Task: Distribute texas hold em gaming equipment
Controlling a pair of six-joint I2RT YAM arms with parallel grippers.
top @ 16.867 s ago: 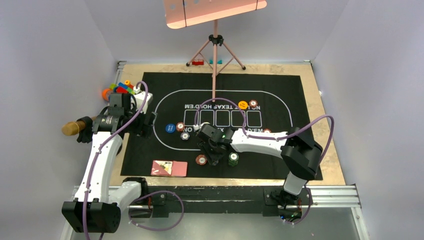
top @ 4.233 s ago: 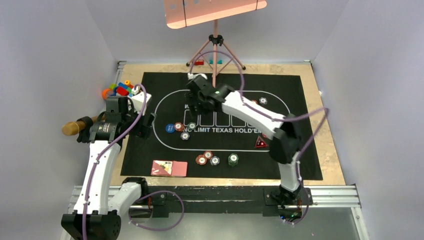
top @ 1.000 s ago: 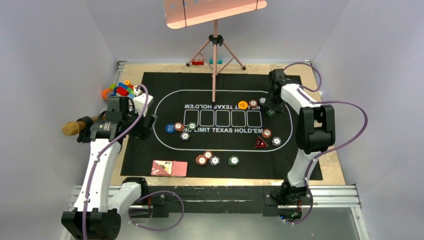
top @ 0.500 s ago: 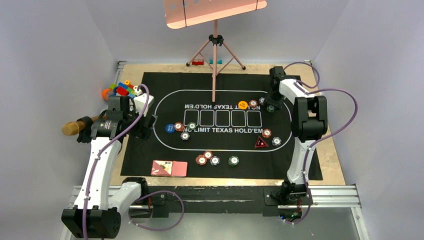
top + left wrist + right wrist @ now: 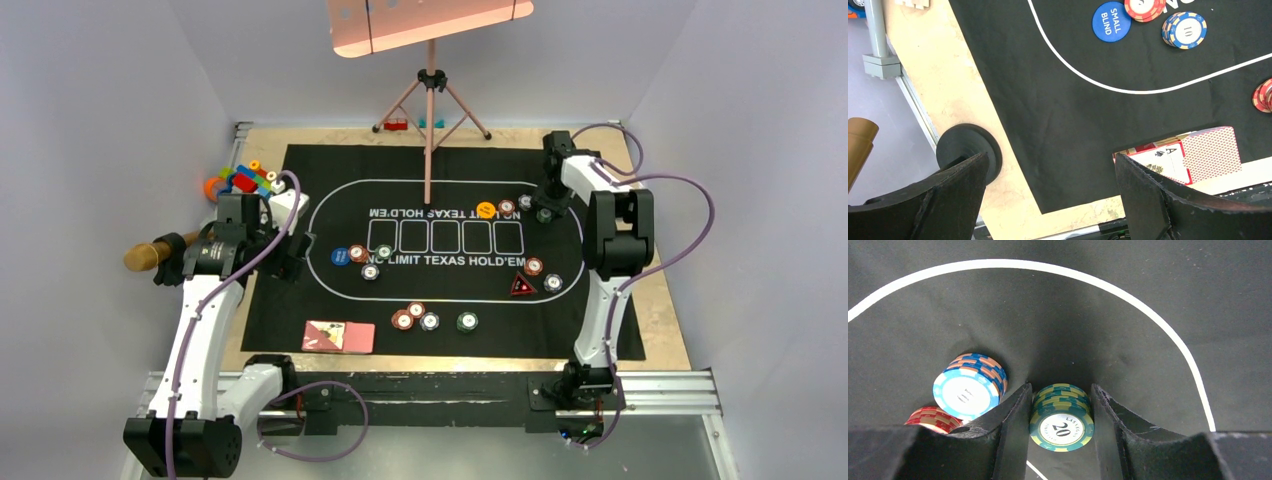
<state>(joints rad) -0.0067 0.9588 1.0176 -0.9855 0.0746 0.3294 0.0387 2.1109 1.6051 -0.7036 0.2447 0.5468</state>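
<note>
Right wrist | green chip stack (image 5: 1061,415) | yellow-striped edges | face marked 20

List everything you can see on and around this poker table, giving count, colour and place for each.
table: one, beige, under everything.
mat: one, black with white print, on the table.
chip stacks: twelve, red, grey-blue or green, four clusters on the mat.
blue button: one, blue, mat's left side.
orange button: one, orange, far cluster.
triangle: one, dark with red marking, right cluster.
playing cards: one pile, pink-red backs, mat's near-left edge.
toy blocks: one heap, mixed colours, far-left table corner.
tripod: one, pink, far edge.
brown cylinder: one, brown, left of the table.
left gripper: one, black, open and empty above mat's left edge.
right gripper: one, black, shut on green chip stack, far right.
</note>
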